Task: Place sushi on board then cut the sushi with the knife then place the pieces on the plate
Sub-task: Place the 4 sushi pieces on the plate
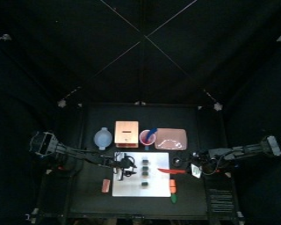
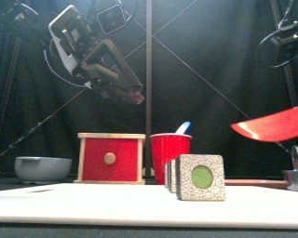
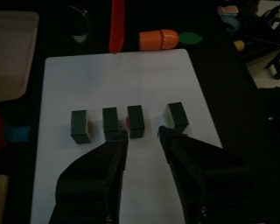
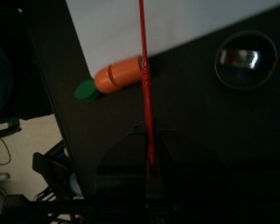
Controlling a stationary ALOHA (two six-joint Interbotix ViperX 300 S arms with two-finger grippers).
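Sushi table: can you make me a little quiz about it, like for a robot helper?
1. True or false: the sushi pieces lie on the white cutting board.
2. How many sushi pieces does the left wrist view show?
3. What does the right hand hold? A: a spoon. B: the red knife. C: a fork.

Key: 1 true. 2 four. 3 B.
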